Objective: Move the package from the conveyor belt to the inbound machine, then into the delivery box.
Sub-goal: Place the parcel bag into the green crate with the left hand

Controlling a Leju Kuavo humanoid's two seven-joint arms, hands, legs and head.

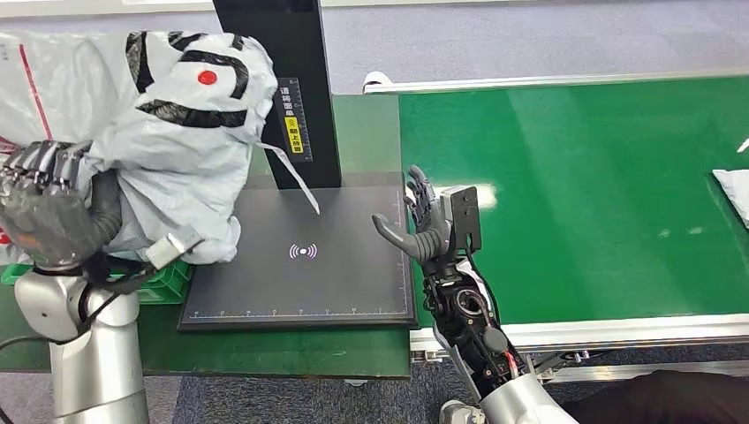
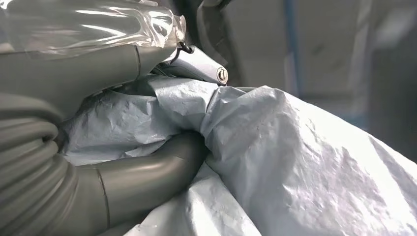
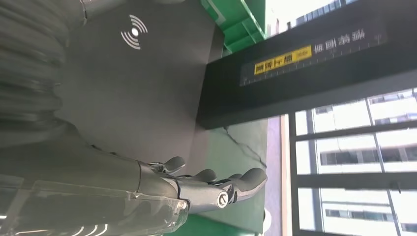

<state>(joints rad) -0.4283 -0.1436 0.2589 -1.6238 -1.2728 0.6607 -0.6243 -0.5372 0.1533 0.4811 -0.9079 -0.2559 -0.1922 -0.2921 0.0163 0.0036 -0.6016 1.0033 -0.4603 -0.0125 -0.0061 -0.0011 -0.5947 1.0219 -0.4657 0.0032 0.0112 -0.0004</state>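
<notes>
- Fingers (image 1: 40, 168) of L hand (image 1: 53, 212): curled tight into the crumpled grey plastic mailer package with black markings and a red dot (image 1: 177, 115); thumb pressed in from the other side. Left wrist view confirms the film bunched between thumb and fingers. Firm hold.
- R hand (image 1: 424, 225): fingers spread, upright, holding nothing; sits at the right edge of the flat black scanning plate with a white signal symbol (image 1: 303, 252), beside the green conveyor belt (image 1: 574, 194).
- Package location: off the belt, held up at the plate's left edge, partly over it; whether its underside touches the plate, can't tell. A thin loose strip hangs from it toward the plate centre.
- Orientation: bag is bunched, so axis is approx only. Long axis appears to run from the gripped end near L hand up and away toward the black upright post with a yellow label (image 1: 283, 88). Printed face is turned up.
- Step in hand, my judgement: carry to the delivery box. Box not identified; a green crate corner (image 1: 168, 283) shows under L wrist.
- Advice: keep the grip closed, lift clear of plate and post, keep R hand out of the path, mind the dangling strip.
</notes>
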